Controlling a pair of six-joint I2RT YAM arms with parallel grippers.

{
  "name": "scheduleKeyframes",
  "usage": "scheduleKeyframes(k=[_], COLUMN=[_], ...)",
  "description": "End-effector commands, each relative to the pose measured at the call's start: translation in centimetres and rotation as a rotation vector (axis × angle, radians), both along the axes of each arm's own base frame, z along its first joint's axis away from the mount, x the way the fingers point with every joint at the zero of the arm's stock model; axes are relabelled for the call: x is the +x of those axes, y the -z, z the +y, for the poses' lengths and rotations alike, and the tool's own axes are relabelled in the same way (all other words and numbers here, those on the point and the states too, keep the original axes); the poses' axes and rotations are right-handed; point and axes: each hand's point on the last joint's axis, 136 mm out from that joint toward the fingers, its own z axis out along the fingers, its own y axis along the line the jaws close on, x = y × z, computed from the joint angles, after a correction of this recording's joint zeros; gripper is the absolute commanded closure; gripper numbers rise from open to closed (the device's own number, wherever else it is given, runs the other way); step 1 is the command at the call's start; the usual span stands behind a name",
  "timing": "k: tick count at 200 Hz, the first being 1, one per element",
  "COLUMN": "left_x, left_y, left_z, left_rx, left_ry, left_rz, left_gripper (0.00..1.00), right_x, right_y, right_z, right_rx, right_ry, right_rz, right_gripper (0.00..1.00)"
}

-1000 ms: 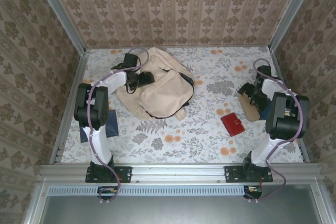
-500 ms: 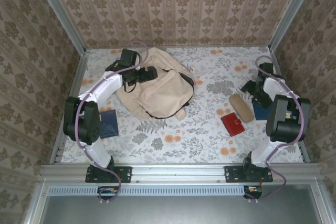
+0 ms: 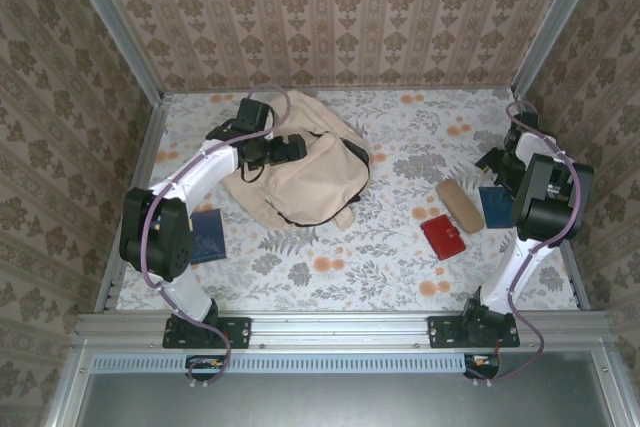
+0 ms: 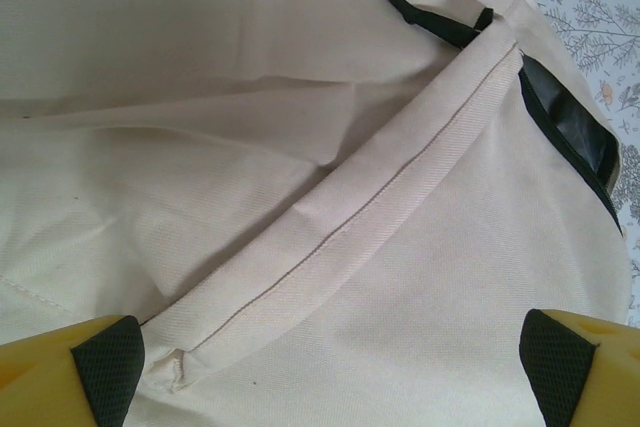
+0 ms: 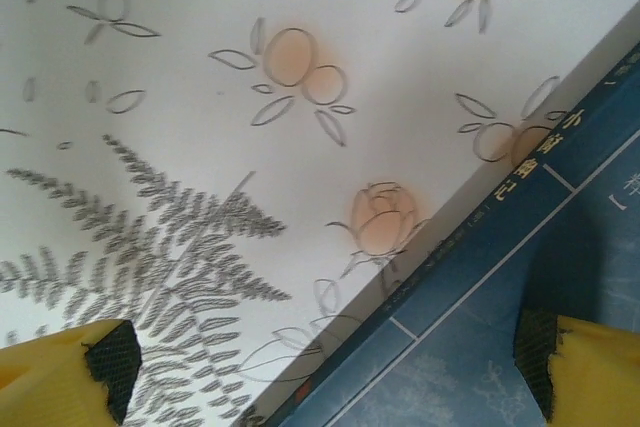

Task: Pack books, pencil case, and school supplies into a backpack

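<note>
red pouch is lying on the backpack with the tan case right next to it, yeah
No. The top external view shows the red pouch lying on the table, apart from and right of the backpack. The tan case is indeed right next to it.

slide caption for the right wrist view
Open right tool poised over the edge of the dark blue book on the floral table.

slumped cream backpack (image 3: 305, 182); dark blue book (image 3: 207, 235) flat nearby
</note>
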Motion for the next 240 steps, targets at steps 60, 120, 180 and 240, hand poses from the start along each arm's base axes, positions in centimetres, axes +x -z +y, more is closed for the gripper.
scheduleKeyframes(k=[60, 120, 180, 240], left_x=[-1.3, -2.4, -3.1, -3.8], left_y=[-0.8, -0.9, -1.3, -1.4], left_z=[-1.9, -3.8, -5.0, -7.1], left_rx=[-0.017, -0.015, -0.02, -0.022], left_ry=[0.05, 0.098, 0.126, 0.14], left_rz=[0.014, 0.02, 0.009, -0.007], left_gripper=[0.0, 0.0, 0.0, 0.0], right_x=[7.1, 10.3, 8.8, 3.5], right_y=[1.0, 1.7, 1.0, -0.1], right_z=[9.9, 17.9, 24.7, 28.5], right_rx=[0.252, 0.298, 0.336, 0.358], right_ry=[-0.219, -0.383, -0.445, -0.368], right_rz=[-0.081, -0.061, -0.082, -0.166], right_gripper=[0.03, 0.04, 0.06, 0.1])
